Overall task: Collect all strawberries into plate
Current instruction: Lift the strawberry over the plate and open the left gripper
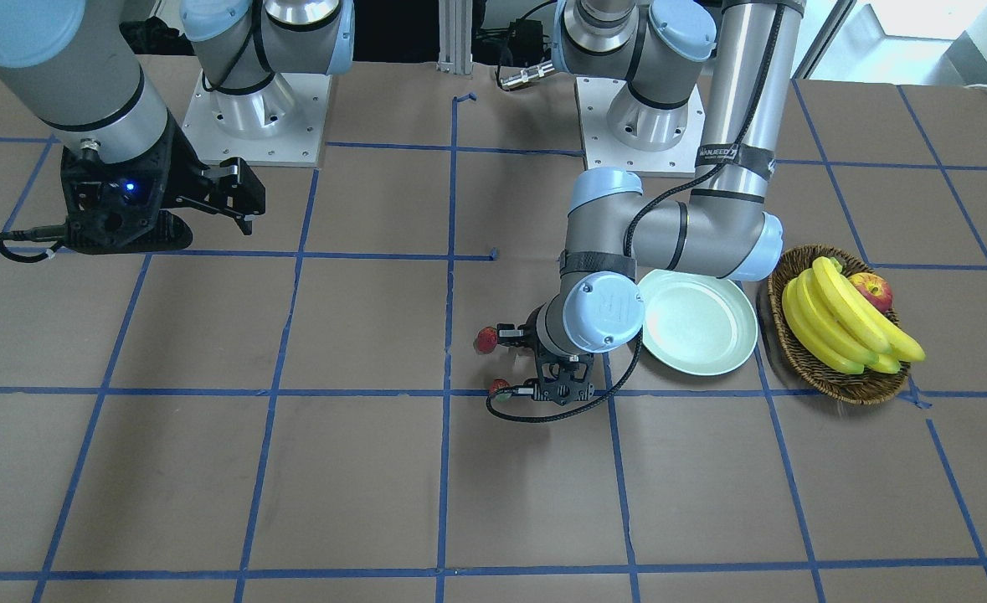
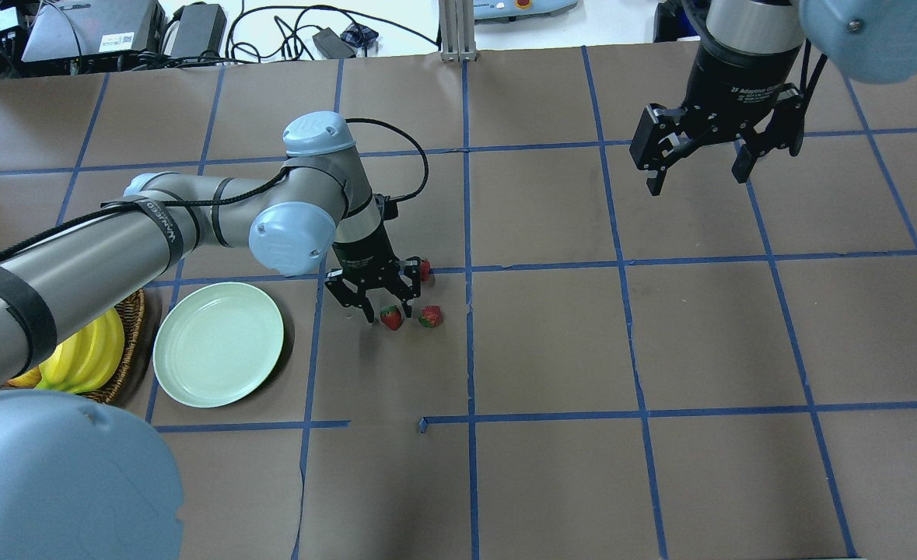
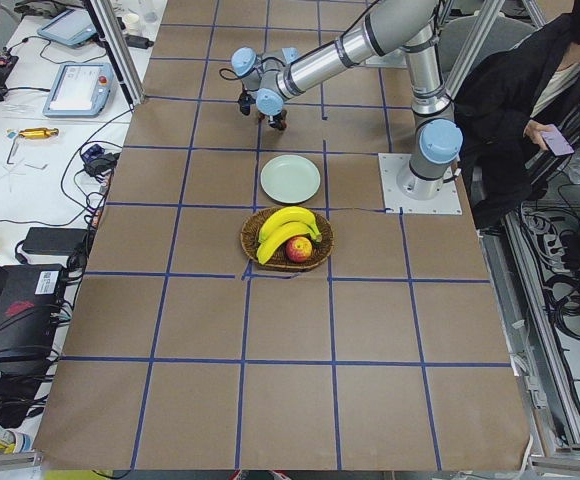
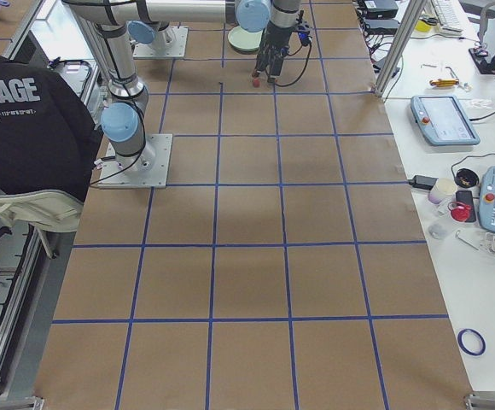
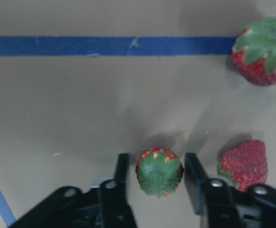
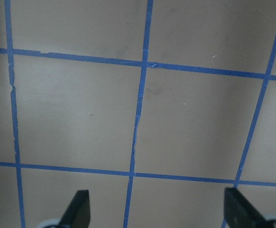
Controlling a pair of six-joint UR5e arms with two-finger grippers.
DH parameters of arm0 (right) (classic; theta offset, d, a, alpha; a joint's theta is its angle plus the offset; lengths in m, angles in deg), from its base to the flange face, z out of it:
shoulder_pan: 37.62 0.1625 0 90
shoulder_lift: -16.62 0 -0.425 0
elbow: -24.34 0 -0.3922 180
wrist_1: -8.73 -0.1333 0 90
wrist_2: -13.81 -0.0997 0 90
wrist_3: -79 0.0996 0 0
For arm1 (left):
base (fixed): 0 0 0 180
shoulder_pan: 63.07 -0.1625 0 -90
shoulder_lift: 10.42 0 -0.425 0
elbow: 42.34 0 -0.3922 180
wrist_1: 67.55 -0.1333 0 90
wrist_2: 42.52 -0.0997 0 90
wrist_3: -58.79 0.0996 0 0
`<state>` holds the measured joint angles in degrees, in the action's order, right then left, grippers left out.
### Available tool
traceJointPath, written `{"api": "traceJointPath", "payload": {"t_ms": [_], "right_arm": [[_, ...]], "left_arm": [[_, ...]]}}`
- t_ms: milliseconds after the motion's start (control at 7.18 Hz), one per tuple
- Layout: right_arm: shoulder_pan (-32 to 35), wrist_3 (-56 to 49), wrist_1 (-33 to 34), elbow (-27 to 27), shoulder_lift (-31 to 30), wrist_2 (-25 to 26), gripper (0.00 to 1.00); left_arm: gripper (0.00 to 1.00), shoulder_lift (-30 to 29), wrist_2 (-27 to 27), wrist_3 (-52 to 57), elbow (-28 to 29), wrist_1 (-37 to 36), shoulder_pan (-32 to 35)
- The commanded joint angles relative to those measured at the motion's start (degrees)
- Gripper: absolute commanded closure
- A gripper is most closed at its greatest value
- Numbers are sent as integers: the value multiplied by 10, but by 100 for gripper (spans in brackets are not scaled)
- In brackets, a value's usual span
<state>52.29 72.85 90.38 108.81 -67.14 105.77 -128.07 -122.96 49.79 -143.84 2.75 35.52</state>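
Overhead exterior: my left claw [image 2: 388, 313] low at table, jaws open, straddling first strawberry [image 2: 390, 318], gripping nothing. Second strawberry [image 2: 430, 316] just beside; third strawberry [image 2: 425, 269] by tape line. Plate [image 2: 194, 381] apart, next to banana basket [image 2: 135, 319]. My right claw [image 2: 696, 183] raised, spread wide, holding nothing.
Left wrist-mounted: fingers [image 5: 121, 173] flank first strawberry, gaps both sides.

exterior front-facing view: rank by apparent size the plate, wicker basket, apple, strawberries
1. brown oval wicker basket
2. round pale mint plate
3. red-yellow apple
4. small red strawberries; the two visible look about alike
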Motion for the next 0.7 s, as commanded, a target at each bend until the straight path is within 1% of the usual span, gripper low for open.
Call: {"api": "traceJointPath", "payload": {"t_ms": [0,139,279,418,557], "right_arm": [[0,0,0,0,0,2,0],[0,0,0,0,0,3,0],[0,0,0,0,0,3,0],[0,0,0,0,1,4,0],[0,0,0,0,0,4,0]], "left_arm": [[100,7,-3,-1,4,6,-1],[100,28,-18,2,12,32,-2],[100,45,-76,8,42,75,-4],[100,58,-112,40,65,132,-14],[100,69,-168,73,62,159,-45]]}}
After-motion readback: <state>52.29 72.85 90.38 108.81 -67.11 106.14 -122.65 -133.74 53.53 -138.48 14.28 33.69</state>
